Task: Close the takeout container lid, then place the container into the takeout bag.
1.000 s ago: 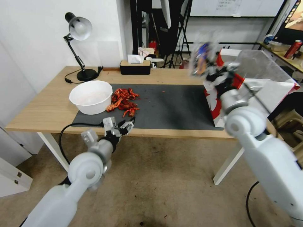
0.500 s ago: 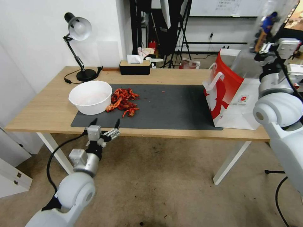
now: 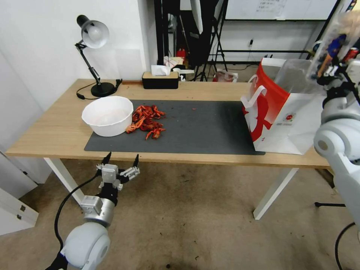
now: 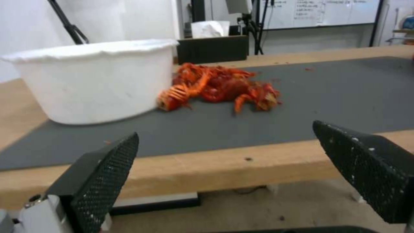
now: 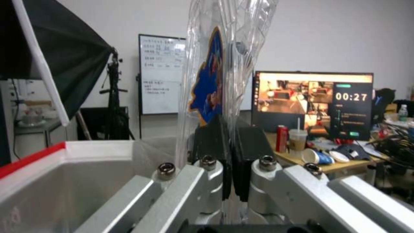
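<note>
Holding: my right gripper clamps a clear packet by its edge, fingers pressed shut on the plastic.
Packet position: raised on edge above the bag's open top, at the table's right end.
Bag: upright, red side facing the mat, clear liner standing out of the top.
Left gripper: I hold it in front of the table's front edge, fingers spread wide, empty.
Other items: white bowl on the mat, red crayfish touching its right side.
</note>
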Available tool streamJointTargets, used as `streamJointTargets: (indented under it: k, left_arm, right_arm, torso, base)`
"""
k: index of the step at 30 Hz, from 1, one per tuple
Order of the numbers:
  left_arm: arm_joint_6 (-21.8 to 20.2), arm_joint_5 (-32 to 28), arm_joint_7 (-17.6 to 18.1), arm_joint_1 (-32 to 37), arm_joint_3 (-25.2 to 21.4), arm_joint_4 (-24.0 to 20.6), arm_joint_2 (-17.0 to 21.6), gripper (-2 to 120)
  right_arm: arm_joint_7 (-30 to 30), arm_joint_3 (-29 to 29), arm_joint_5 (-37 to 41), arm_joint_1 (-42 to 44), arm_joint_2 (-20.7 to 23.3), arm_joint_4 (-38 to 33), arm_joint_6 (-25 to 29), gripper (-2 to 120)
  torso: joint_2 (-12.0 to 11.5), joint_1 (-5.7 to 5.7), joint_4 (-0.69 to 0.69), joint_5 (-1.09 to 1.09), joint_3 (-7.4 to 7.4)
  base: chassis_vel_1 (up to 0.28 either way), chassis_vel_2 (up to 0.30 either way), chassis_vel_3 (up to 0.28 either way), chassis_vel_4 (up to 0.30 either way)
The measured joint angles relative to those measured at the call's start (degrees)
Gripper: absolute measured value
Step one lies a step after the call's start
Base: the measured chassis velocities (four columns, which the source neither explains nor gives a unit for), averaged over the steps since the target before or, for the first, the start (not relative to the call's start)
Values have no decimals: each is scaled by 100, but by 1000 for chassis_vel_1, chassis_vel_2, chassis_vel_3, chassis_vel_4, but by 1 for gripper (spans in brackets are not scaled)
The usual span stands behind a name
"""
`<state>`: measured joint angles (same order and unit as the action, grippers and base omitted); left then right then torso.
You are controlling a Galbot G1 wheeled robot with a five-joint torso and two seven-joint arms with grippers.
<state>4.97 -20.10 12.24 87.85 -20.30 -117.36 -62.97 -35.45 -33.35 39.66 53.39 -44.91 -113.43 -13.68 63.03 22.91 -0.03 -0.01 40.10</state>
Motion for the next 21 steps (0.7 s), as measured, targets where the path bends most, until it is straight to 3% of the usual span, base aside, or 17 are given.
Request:
streamJointTargets:
  k: [4, 7, 12, 14, 16, 19, 21]
  left_arm:
    - [54, 48, -3, 33, 50, 29, -117, 100]
    - [86, 72, -2, 59, 55, 36, -164, 100]
    - [94, 64, 4, 77, 37, 36, -175, 100]
    - [102, 49, 9, 94, 27, 34, -189, 100]
    - [106, 47, 9, 96, 26, 32, -192, 100]
    - [115, 47, 9, 104, 12, 23, -196, 100]
    - [122, 48, 9, 115, 11, 23, -197, 100]
  right_arm:
    - [94, -41, 238, 93, 35, -40, -68, 0]
    - [196, -35, 384, 92, 48, -50, -94, 15]
    - [203, -14, 463, 79, 62, -62, -133, 26]
    - [205, -8, 476, 78, 74, -62, -136, 37]
    - [205, -7, 476, 78, 79, -62, -136, 39]
    - [254, -4, 473, 84, 89, -83, -93, 57]
    - [319, -4, 470, 85, 89, -96, -14, 63]
  torso:
    - [0, 0, 4, 1, 0]
    - [0, 0, 4, 0, 1]
    - [0, 0, 3, 1, 1]
    - [0, 0, 3, 0, 1]
    - [0, 0, 4, 0, 1]
    - [0, 1, 2, 1, 1]
    - [0, 1, 2, 1, 1]
  base:
    - [0, 0, 0, 0]
    - [0, 0, 0, 0]
    - [0, 0, 0, 0]
    - [0, 0, 0, 0]
    - [0, 0, 0, 0]
    - [0, 0, 0, 0]
    - [0, 0, 0, 0]
